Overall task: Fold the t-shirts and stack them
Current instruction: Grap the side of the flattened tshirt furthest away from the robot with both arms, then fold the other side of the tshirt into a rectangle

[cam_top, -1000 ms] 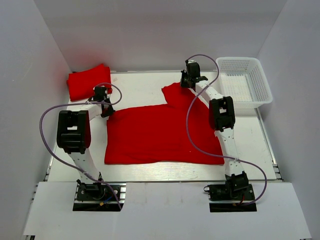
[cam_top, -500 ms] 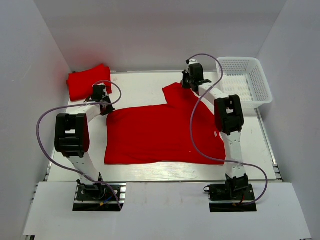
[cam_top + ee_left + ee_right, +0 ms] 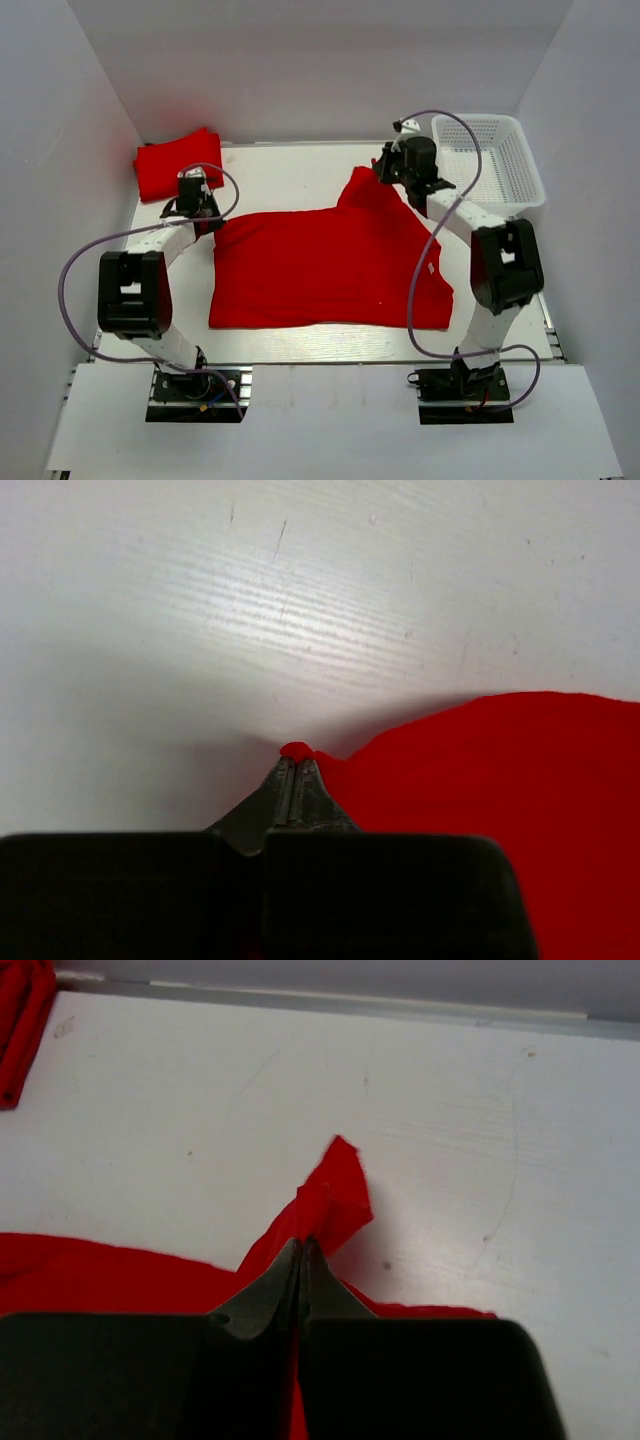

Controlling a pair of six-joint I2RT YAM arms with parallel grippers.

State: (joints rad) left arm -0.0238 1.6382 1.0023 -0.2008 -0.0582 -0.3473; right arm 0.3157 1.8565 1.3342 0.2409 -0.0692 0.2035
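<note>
My spread t-shirt lies long axis left-right; left claw pinches its far-left corner, right claw its raised far-right tip.

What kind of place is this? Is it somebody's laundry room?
Probably a robot test booth, not a home. Two robot arms are bolted to a table boxed in by plain white walls, with a red shirt spread out between them.
</note>
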